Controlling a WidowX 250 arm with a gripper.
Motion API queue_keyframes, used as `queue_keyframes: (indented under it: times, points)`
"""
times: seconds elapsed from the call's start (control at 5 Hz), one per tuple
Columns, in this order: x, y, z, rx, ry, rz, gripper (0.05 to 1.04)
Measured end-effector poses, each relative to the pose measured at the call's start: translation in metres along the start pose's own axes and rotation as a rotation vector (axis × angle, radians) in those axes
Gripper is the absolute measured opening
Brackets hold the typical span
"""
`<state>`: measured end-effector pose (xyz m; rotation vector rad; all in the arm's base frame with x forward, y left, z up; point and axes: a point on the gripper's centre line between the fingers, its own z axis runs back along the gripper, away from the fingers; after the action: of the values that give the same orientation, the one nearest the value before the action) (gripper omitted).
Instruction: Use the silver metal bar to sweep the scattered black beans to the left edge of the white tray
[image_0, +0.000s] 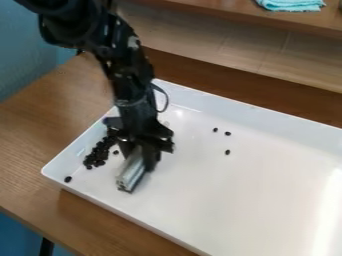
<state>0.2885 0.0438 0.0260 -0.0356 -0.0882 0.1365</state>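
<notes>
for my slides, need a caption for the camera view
Black gripper holding a silvery bar in a white tray, beside small dark pellets

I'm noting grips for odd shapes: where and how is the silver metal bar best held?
Probably from above, pinching its long sides, as the black two-finger gripper does near the far end: the bar is slim and straight-sided, and its near end sticks out lengthwise.

On the table (40, 125) sits a tray (254, 195); in it, seemingly beans (99, 152) lie left and right of a bar (133, 171).
</notes>
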Motion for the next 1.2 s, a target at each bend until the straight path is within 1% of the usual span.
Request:
queue_keyframes:
  times: [0.2,0.4,0.6,0.8,1.0,1.2]
  points:
    - [-0.011,0.037,0.003,0.016,0.02,-0.013,0.402]
    - [-0.021,0.05,0.004,0.011,0.028,-0.063,0.402]
    - [-0.024,0.048,0.006,-0.036,0.033,-0.052,0.402]
    - [-0.02,0.031,0.01,-0.082,0.051,-0.035,0.402]
    - [-0.001,-0.008,0.023,-0.114,0.043,-0.033,0.402]
    - [0.007,-0.035,0.037,-0.141,0.07,-0.024,0.402]
